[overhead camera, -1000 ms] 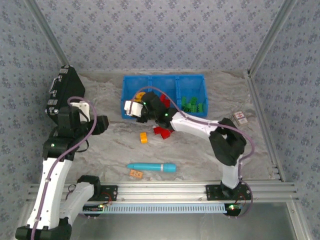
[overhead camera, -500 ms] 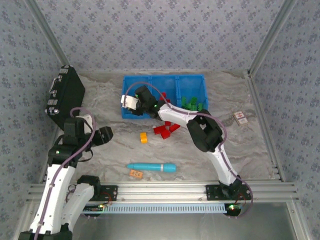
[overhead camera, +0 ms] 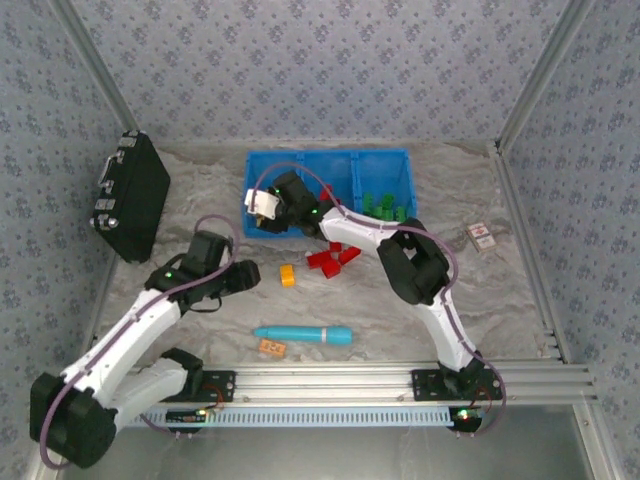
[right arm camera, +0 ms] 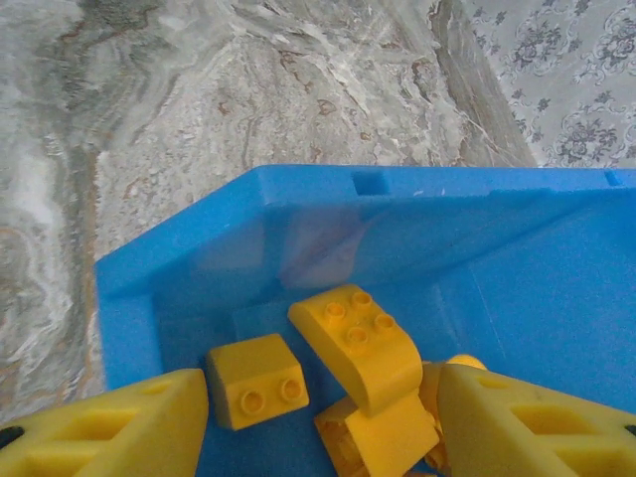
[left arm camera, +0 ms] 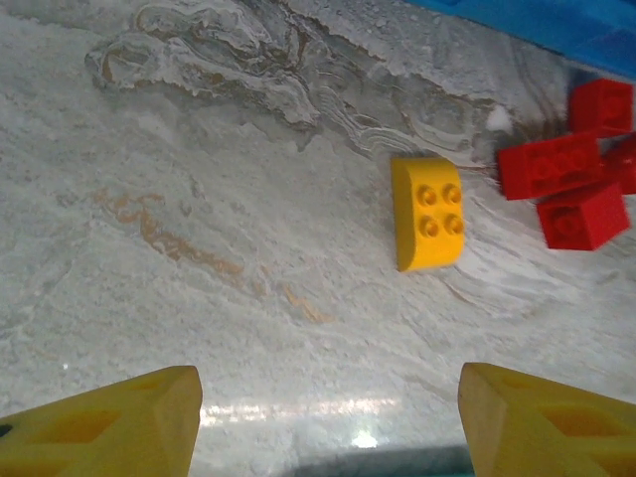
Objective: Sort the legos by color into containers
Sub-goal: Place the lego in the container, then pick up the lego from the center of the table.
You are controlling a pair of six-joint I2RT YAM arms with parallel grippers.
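Observation:
The blue three-compartment bin (overhead camera: 330, 158) stands at the back centre. My right gripper (overhead camera: 262, 204) hangs open over its left compartment, with nothing between the fingers. Below it lie several yellow bricks, among them a curved one (right arm camera: 358, 343) and a small one (right arm camera: 256, 380), on the blue floor (right arm camera: 517, 268). Green bricks (overhead camera: 385, 208) fill the right compartment. On the table a loose yellow brick (overhead camera: 288, 275) (left arm camera: 429, 212) lies left of a red cluster (overhead camera: 330, 260) (left arm camera: 566, 179). My left gripper (overhead camera: 246, 277) (left arm camera: 328, 427) is open, just short of the yellow brick.
A cyan pen-like cylinder (overhead camera: 303, 334) and a small orange tile (overhead camera: 272, 347) lie near the front. The black case (overhead camera: 130, 195) leans at the left wall. A small card (overhead camera: 482, 237) sits at the right. The bin's front wall (left arm camera: 556, 25) is beyond the loose bricks.
My left arm has swung from beside the black case toward the centre, ending by the loose yellow brick. The right gripper moved back over the bin's left compartment.

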